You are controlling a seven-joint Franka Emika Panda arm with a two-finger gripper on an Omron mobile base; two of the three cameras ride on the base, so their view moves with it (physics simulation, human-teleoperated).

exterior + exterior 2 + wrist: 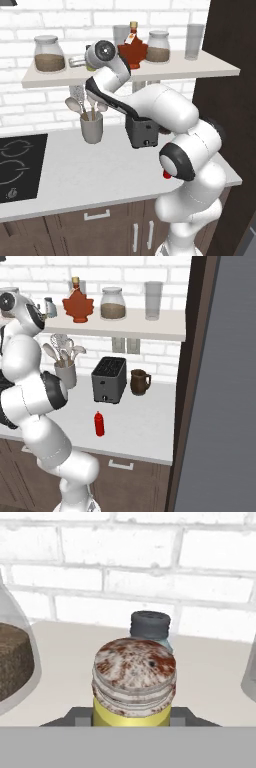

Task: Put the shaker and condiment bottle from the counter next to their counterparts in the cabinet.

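Observation:
The yellow-olive shaker with its worn metal cap stands upright between my fingertips in the hand view, low over the shelf board. My gripper is shut on the shaker's body. Just behind it is the pale blue shaker with a dark cap, which also appears in the right base view. My gripper is at the shelf, left of the maple-leaf bottle. The red squeeze bottle stands upright on the counter; in the left base view mainly its bottom end peeks past my arm.
Grain jars and a tall glass share the shelf. On the counter stand a dark toaster, a utensil holder and a brown mug. A stove lies left and a dark tall panel rises right.

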